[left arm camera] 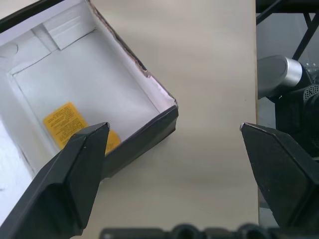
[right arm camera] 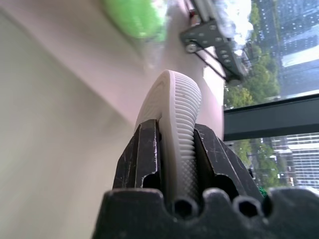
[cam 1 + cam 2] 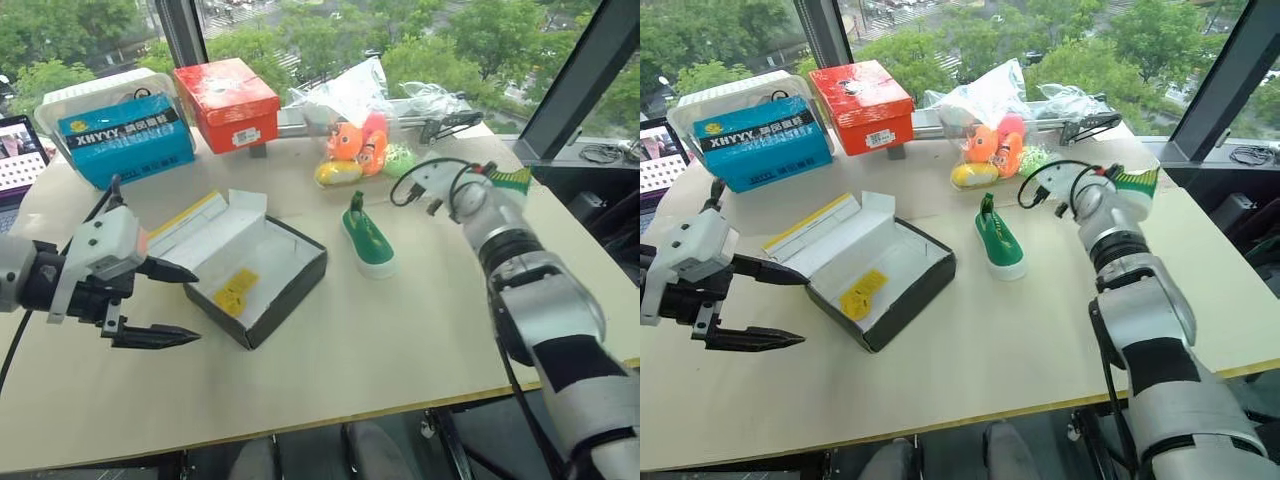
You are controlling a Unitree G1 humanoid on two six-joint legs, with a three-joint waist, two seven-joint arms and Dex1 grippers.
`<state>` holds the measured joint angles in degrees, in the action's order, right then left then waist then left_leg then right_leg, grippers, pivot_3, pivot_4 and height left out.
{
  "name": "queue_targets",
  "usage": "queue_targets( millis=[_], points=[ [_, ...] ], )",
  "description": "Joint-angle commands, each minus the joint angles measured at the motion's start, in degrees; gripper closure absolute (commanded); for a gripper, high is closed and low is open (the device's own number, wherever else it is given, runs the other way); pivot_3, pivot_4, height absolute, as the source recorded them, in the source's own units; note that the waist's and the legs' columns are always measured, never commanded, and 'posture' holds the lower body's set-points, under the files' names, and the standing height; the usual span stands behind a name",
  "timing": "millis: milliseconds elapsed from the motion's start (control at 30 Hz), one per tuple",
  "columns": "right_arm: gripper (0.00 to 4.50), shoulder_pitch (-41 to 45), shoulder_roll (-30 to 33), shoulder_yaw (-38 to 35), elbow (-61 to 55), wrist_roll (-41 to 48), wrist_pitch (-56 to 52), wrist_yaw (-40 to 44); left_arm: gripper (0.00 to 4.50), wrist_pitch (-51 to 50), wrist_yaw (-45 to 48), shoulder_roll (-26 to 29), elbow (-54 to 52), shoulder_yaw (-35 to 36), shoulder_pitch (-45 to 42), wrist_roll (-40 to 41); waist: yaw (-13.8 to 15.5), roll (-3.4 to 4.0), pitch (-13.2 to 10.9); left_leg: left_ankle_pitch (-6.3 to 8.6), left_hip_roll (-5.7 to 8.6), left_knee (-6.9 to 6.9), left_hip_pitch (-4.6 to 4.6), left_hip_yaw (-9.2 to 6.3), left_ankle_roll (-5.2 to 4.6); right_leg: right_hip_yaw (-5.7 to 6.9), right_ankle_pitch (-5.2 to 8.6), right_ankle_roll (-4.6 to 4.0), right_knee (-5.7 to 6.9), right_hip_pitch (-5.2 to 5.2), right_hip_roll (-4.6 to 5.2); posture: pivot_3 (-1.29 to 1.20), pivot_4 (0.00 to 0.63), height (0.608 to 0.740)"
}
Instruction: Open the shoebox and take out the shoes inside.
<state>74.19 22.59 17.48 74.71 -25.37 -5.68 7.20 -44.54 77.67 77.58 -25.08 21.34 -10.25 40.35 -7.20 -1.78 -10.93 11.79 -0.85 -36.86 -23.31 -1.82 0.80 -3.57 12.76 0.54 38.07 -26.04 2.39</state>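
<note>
The shoebox lies open left of the table's middle, its white-lined lid folded back. Inside it I see a yellow sticker and no shoe. One green shoe with a white sole stands on the table just right of the box. The other green shoe is off the table at the far right, my right gripper shut on its ribbed white sole. My left gripper hangs open at the box's near left corner, nothing between its fingers.
A blue box and a red box stand at the back left. Orange and green plush toys in a clear bag sit at the back centre. A laptop is at the far left edge.
</note>
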Motion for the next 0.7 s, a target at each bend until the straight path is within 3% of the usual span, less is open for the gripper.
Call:
queue_targets(
  millis=[33, 233, 267, 467, 567, 700],
  points=[
    [4.0, 2.0, -3.6, -3.2, -1.2, 3.1, 0.4, -3.0, 0.0, 0.1, -0.2, 0.9, -0.6, 1.3, -0.2, -0.3, -0.5, 0.0, 0.0, 0.0, -0.01, 0.0, 0.01, 0.05, 0.0, -0.07, -0.02, 0.02, 0.0, 0.0, -0.02, 0.0, 0.15, 0.74],
    [4.0, 2.6, -10.2, -7.7, -2.5, 8.0, 0.8, -2.2, 0.0, 0.0, -0.1, 1.3, -0.6, 1.1, -0.7, -0.2, -0.4, 0.0, 0.0, 0.0, 0.0, 0.0, -0.05, 0.07, 0.0, -0.09, -0.04, 0.08, -0.07, -0.01, -0.01, 0.0, 0.15, 0.74],
    [3.07, 2.8, -11.0, -8.5, -3.2, 9.2, 0.7, -0.9, 0.0, 0.0, -0.1, 1.4, -0.6, 1.1, -0.7, -0.1, -0.3, 0.0, 0.0, 0.0, 0.0, 0.0, -0.05, 0.07, 0.0, -0.09, -0.05, 0.09, -0.07, -0.01, 0.0, 0.0, 0.15, 0.74],
    [1.09, 3.4, -12.9, -11.0, -9.8, 13.1, -2.7, 5.6, 0.0, 0.1, -0.2, 1.4, -0.5, 0.9, -0.8, -0.1, -0.4, -0.01, 0.0, 0.0, -0.02, -0.03, 0.02, 0.1, 0.0, -0.12, -0.06, 0.11, -0.03, 0.0, -0.02, 0.0, 0.15, 0.74],
    [0.05, 2.7, -14.0, -15.4, -20.1, 20.5, -12.3, 12.6, 0.0, 0.5, -0.3, 1.4, -0.1, 0.2, -1.4, -0.3, -0.3, -0.01, 0.0, 0.0, -0.03, -0.03, -0.01, 0.1, 0.0, -0.12, -0.06, 0.12, -0.04, -0.01, -0.03, 0.0, 0.15, 0.74],
    [0.05, 0.4, -13.5, -20.0, -38.2, 29.2, -28.1, 18.3, 0.0, 1.6, -0.1, 1.2, 1.0, -1.3, -2.7, -0.6, 0.2, 0.0, 0.0, 0.01, -0.05, -0.03, -0.09, 0.1, 0.0, -0.1, -0.07, 0.12, -0.04, -0.06, -0.03, 0.0, 0.15, 0.74]
  ],
)
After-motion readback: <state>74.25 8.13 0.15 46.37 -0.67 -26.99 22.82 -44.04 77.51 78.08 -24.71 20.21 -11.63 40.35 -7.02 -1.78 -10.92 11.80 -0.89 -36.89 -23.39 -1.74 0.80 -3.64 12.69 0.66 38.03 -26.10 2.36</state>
